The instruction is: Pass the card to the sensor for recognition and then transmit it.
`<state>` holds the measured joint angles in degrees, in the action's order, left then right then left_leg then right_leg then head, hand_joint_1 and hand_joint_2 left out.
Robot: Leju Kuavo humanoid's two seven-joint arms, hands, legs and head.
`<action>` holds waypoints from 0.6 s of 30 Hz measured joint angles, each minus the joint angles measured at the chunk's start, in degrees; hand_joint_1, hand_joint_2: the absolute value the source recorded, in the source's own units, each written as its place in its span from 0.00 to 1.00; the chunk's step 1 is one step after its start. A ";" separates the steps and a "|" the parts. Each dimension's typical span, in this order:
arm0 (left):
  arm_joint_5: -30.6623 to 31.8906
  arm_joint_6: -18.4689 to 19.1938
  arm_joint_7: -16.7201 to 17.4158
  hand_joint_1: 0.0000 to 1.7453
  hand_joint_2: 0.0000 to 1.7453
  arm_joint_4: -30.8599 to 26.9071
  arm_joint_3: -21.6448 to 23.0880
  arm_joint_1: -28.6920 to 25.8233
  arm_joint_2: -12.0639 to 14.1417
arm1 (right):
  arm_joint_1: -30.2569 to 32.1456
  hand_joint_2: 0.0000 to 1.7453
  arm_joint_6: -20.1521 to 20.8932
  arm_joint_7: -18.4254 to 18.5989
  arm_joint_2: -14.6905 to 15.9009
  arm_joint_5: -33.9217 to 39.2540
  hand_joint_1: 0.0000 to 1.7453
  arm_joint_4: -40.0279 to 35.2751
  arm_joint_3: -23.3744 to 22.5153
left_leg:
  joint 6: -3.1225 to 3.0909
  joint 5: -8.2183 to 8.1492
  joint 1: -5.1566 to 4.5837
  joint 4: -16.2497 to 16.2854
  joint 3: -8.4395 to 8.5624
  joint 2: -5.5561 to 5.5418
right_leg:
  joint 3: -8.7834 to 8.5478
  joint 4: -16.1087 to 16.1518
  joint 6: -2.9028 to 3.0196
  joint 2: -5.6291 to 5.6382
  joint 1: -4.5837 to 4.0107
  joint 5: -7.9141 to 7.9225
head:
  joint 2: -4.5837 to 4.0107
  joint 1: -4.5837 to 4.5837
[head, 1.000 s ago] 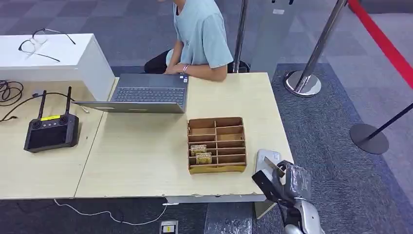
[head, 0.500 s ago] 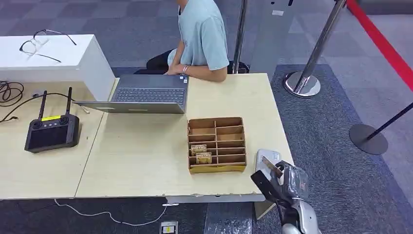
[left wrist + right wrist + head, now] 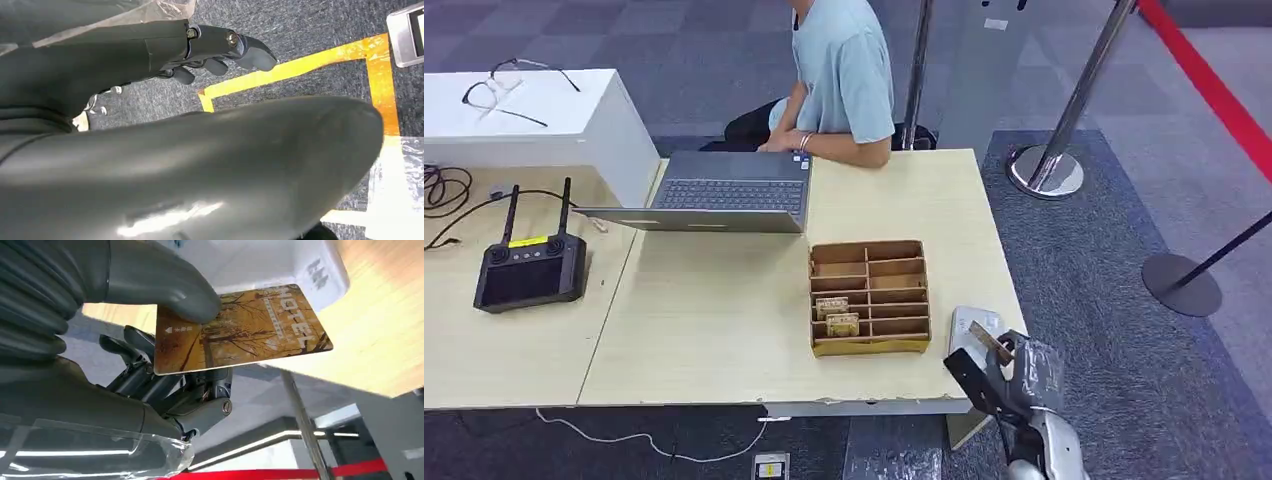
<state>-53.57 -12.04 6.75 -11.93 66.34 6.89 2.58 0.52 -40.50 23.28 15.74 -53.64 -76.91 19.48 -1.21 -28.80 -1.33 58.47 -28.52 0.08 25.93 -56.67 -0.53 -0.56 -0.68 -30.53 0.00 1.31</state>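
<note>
I am keeping the card (image 3: 235,330) pinched under the thumb of the right hand (image 3: 1007,378), just beside the white sensor (image 3: 973,328). It is barely shifting since a second ago, so I judge the reading is underway.

Room light was even and bright, shadows soft. Left wrist shot had a blurry close-up cover (image 3: 200,170) with a glare streak; in the right wrist shot the card (image 3: 240,327) looked reasonably sharp, tabletop (image 3: 390,315) behind smeared.

The right hand (image 3: 1002,372) hung off the table's (image 3: 724,320) front corner, beside the sensor (image 3: 972,330). The organizer (image 3: 869,296) blocked passage leftward.
</note>
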 joint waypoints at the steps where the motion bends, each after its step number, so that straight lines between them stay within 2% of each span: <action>1: 0.00 0.00 -0.09 0.00 0.00 0.00 0.00 -0.01 0.00 | 0.18 1.00 0.00 0.02 0.00 -0.15 1.00 -0.66 -0.33 | 0.00 0.00 0.00 0.00 -0.02 0.00 | 0.02 0.00 0.00 0.00 0.00 0.00 | 0.00 0.04; 18: 0.15 0.00 -0.52 0.00 0.00 0.00 0.00 0.00 -0.18 | 0.46 1.00 0.04 0.90 0.65 -0.20 1.00 -7.61 -1.84 | 0.00 0.00 0.00 -0.01 -0.17 -0.01 | 0.18 -0.01 0.00 0.00 -0.01 -0.02 | 0.00 0.00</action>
<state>-53.42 -12.04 6.23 -11.93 66.34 6.89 2.40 0.99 -40.46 24.17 16.39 -53.83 -84.52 17.64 -1.20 -28.80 -1.33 58.47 -28.69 0.07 26.11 -56.68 -0.53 -0.56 -0.69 -30.55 0.00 1.31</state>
